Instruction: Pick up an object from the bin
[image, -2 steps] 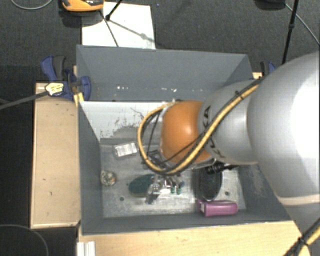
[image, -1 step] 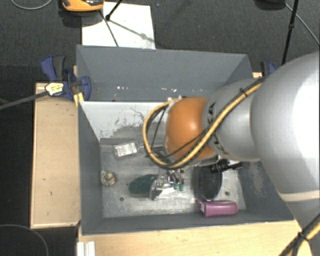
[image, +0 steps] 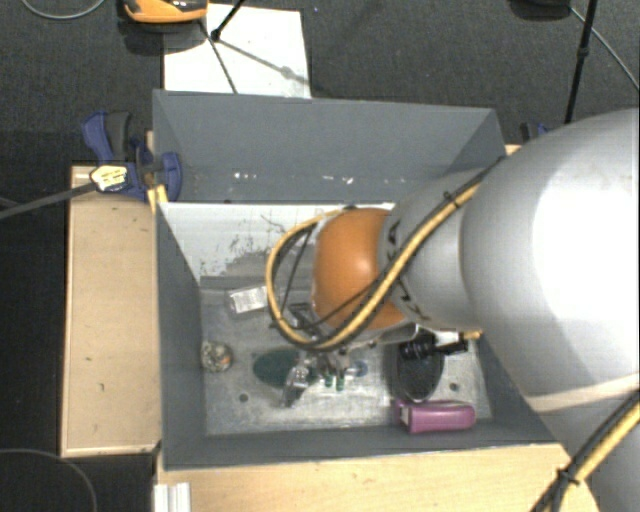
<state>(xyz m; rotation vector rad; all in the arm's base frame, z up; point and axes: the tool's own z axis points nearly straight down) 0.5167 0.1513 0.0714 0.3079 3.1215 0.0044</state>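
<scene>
A: Where's the arm (image: 560, 260)?
B: Reaching into the grey bin (image: 180, 330) from the right, its orange wrist cover (image: 345, 265) low over the floor.
A: And the gripper (image: 315, 380)?
B: At mid-floor, just beside a dark green oval thing (image: 268, 368); open or closed, holding or not, I cannot tell

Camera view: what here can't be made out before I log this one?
- Hand: its upper part hidden by the orange cover.
- Black thing: top covered by the arm; kind unclear.
- Green thing: right side hidden by the hand.
- Round thing: too small to identify.
- Bin: right wall behind the arm.
</scene>
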